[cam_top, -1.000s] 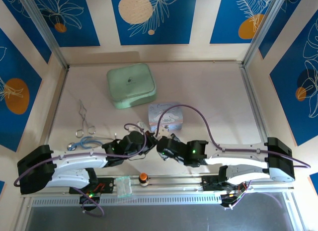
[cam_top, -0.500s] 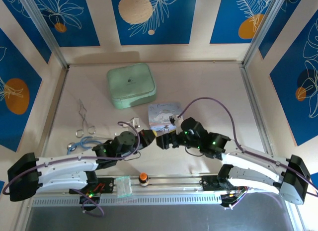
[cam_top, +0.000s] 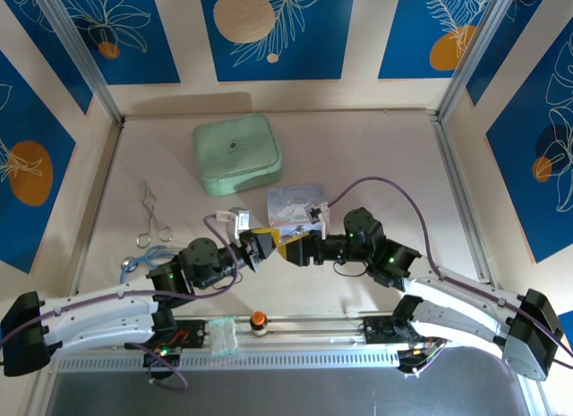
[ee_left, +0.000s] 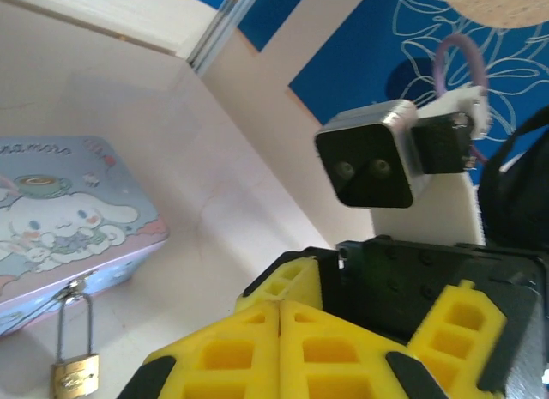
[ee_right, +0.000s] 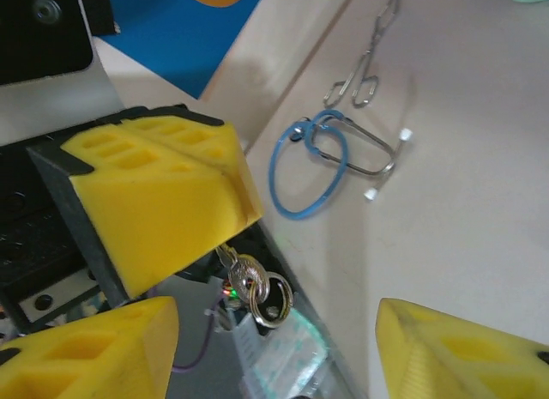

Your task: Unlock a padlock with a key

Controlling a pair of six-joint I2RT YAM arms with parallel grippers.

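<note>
So far: padlock [ee_left: 74,371] hangs shut on cartoon tin [ee_left: 60,244] hasp, not yet opened | key [ee_right: 243,272] pinched in left gripper [cam_top: 258,244], fingers pressed together, above table | right gripper [cam_top: 298,250] fingers spread, facing key | remaining: insert key, turn, release shackle

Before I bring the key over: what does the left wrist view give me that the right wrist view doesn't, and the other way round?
Left wrist, not right wrist: the padlock, hooked through the clasp of the cartoon tin.
Right wrist, not left wrist: the key on its ring, pinched at the tip of the left claw, plus the stethoscope and the forceps lying on the table.
Both: the left claw's yellow fingers, pressed shut.
</note>
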